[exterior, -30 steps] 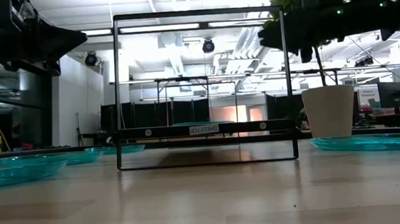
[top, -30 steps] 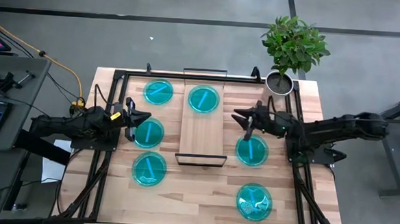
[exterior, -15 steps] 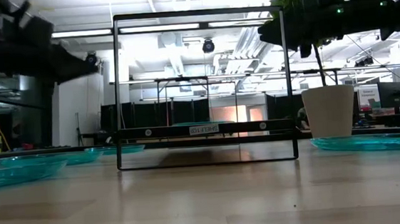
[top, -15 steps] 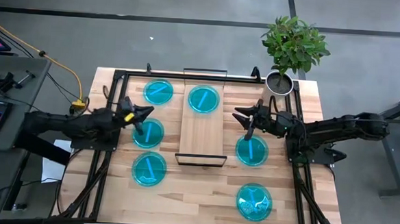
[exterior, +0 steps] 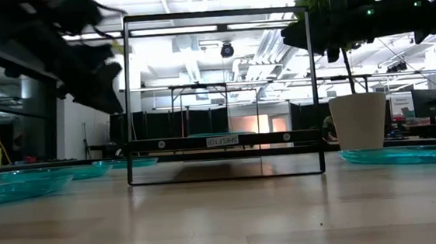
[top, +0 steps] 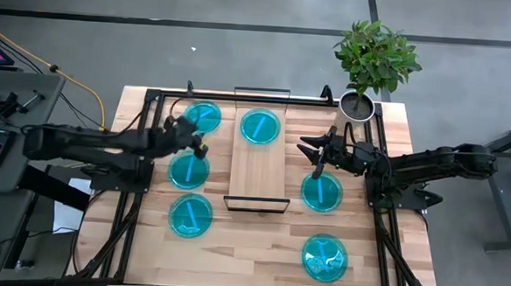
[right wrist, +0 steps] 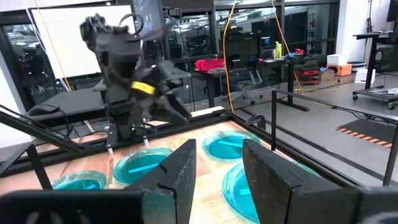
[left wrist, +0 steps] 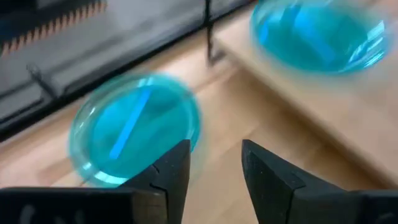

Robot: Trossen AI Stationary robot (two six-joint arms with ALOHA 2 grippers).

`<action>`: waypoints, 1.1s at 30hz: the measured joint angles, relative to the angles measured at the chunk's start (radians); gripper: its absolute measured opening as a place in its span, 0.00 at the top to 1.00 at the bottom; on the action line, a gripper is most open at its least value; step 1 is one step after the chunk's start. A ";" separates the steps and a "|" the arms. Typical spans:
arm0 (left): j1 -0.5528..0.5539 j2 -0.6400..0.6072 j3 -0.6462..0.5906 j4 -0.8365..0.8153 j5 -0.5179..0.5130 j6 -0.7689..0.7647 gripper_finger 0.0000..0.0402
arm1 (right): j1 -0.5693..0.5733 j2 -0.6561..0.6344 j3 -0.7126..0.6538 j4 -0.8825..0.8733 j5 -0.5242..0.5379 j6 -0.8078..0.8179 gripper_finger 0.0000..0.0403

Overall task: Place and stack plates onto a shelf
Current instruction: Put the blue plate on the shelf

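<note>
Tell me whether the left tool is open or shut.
Open. In the left wrist view, the left tool shows an empty gap between its dark fingers, above bare wooden tabletop.

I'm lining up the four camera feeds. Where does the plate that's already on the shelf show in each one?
High: plate at the shelf's far end.
Low: thin cyan sliver on the shelf board, behind the black frame.
Left wrist: large plate on the pale board.
Right wrist: cannot tell which plate it is.
Shared landmark: the shelf.

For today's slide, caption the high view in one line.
Left pincer open among three plates, right pincer open above another; one plate on the shelf.
</note>
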 joint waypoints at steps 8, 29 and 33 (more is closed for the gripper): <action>0.281 0.236 0.148 -0.125 0.368 0.218 0.66 | 0.000 0.000 0.000 0.000 0.000 0.000 0.69; 0.423 0.513 0.154 -0.007 0.468 0.380 0.66 | 0.000 0.000 0.002 0.000 0.000 0.000 0.69; 0.424 0.525 0.154 0.004 0.390 0.398 0.66 | 0.000 0.000 0.002 0.000 0.000 0.001 0.69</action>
